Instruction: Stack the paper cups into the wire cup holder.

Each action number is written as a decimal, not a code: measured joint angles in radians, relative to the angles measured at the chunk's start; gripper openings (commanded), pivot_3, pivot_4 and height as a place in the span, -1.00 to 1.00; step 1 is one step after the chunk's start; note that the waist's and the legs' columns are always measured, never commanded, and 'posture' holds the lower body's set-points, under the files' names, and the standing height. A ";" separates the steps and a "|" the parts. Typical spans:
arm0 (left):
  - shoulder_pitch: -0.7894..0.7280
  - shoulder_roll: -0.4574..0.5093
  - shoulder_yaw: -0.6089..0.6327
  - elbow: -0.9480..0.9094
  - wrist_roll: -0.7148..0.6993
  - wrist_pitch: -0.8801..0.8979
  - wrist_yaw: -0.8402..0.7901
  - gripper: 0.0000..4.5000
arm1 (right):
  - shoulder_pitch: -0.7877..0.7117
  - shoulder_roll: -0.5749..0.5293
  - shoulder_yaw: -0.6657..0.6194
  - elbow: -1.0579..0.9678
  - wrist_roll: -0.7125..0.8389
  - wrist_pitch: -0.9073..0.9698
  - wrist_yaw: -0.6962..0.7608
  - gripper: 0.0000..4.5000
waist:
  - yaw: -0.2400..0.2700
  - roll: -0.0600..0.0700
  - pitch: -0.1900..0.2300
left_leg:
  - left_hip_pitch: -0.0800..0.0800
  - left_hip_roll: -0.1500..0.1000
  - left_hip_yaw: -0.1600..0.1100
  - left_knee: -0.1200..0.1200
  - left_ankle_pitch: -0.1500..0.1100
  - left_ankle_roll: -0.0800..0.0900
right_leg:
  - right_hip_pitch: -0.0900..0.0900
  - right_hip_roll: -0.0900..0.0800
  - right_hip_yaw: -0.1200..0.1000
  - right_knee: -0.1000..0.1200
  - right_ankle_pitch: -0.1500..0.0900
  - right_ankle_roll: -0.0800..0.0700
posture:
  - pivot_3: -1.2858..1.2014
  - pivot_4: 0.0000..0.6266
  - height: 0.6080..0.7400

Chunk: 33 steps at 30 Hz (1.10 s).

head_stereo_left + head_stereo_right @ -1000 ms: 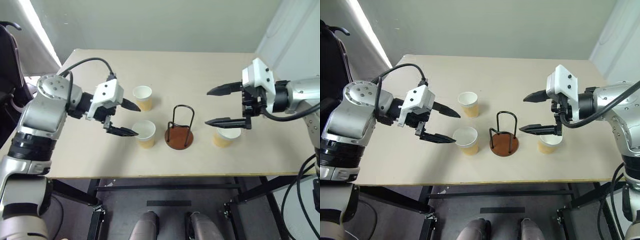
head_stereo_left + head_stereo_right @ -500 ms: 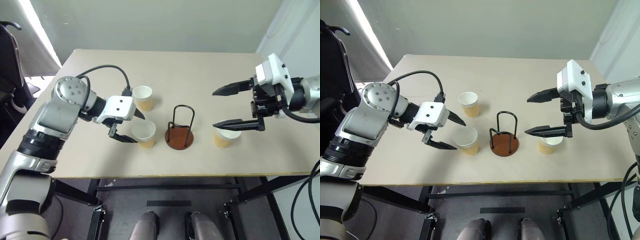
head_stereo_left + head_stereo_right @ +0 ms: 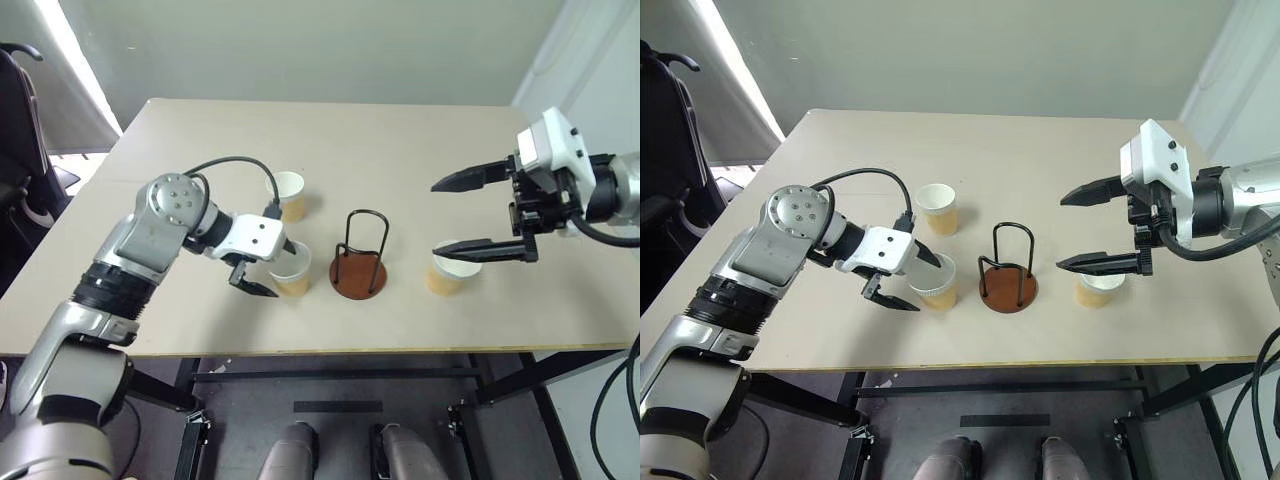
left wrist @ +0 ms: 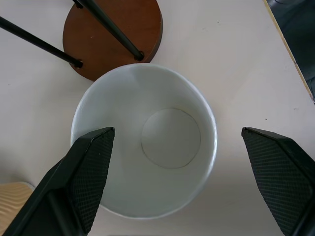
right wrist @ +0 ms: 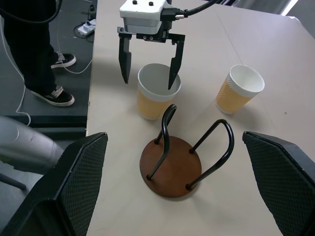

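Note:
Three tan paper cups stand on the table: a near one (image 3: 291,270), a far one (image 3: 287,193) and one on the right (image 3: 449,272). Between them stands the wire cup holder (image 3: 359,262), its brown disc base (image 4: 115,37) empty. My left gripper (image 3: 275,270) is open and low over the near cup (image 4: 145,140), which sits between its fingers (image 4: 83,167); one finger is close to the rim, the other stands apart from it. Above and a little left of the right cup, my right gripper (image 3: 436,218) hangs open, holding nothing.
The beige table (image 3: 400,140) has free room behind the cups and holder. Its front edge runs close to the near cup. A person's legs and shoes (image 5: 44,49) show on the floor beside the table's left end.
My left gripper has sunk over the near cup. The right gripper has moved a little to the right, still open.

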 measured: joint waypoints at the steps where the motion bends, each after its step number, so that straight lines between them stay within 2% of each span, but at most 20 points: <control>1: 0.000 -0.004 0.000 0.000 0.001 0.002 -0.001 0.98 | 0.005 0.000 0.000 0.002 0.000 -0.002 0.002 0.98 | 0.000 0.000 0.000 | 0.000 0.000 0.000 0.000 0.000 0.000 | 0.000 0.000 0.000 0.000 0.000 0.000 | 0.03 -0.52 1.00; 3: 0.000 -0.011 0.000 0.001 0.002 0.007 -0.002 0.98 | 0.010 0.000 0.000 0.006 0.001 -0.007 0.007 0.98 | 0.000 0.000 0.000 | 0.000 0.000 0.000 0.000 0.000 0.000 | 0.000 0.000 0.000 0.000 0.000 0.000 | 0.03 -0.52 1.00; 6: 0.000 -0.018 -0.007 0.009 0.007 0.007 -0.002 0.73 | 0.015 -0.003 0.000 0.027 0.001 -0.027 0.024 1.00 | 0.000 0.000 0.000 | 0.000 0.000 0.000 0.000 0.000 0.000 | 0.000 0.000 0.000 0.000 0.000 0.000 | 0.03 -0.52 1.00; 9: 0.000 -0.022 -0.020 0.033 0.011 0.006 -0.002 0.32 | 0.020 -0.011 0.000 0.047 -0.004 -0.046 0.044 1.00 | 0.000 0.000 0.000 | 0.000 0.000 0.000 0.000 0.000 0.000 | 0.000 0.000 0.000 0.000 0.000 0.001 | 0.03 -0.52 1.00; 17: -0.004 0.011 -0.069 0.038 -0.042 0.044 -0.007 -0.98 | 0.022 -0.017 0.000 0.075 -0.019 -0.070 0.057 1.00 | 0.000 0.000 0.000 | 0.000 0.000 0.000 0.000 0.000 0.000 | 0.000 0.000 0.000 0.000 0.001 0.001 | 0.03 -0.52 1.00; 28: -0.057 0.039 -0.104 0.023 -0.094 0.073 -0.009 -1.00 | 0.036 -0.018 0.000 0.076 -0.027 -0.075 0.057 1.00 | 0.001 0.000 0.000 | 0.000 0.000 0.000 0.001 0.000 0.000 | 0.000 0.000 0.000 0.000 0.000 0.001 | 0.03 -0.52 1.00; 33: -0.160 0.001 -0.064 0.083 -0.102 0.087 -0.009 -1.00 | 0.035 -0.021 0.000 0.079 -0.031 -0.077 0.066 1.00 | 0.003 0.000 0.000 | -0.001 0.000 0.000 0.001 0.000 0.000 | 0.001 0.000 0.000 0.000 0.000 0.000 | 0.03 -0.52 1.00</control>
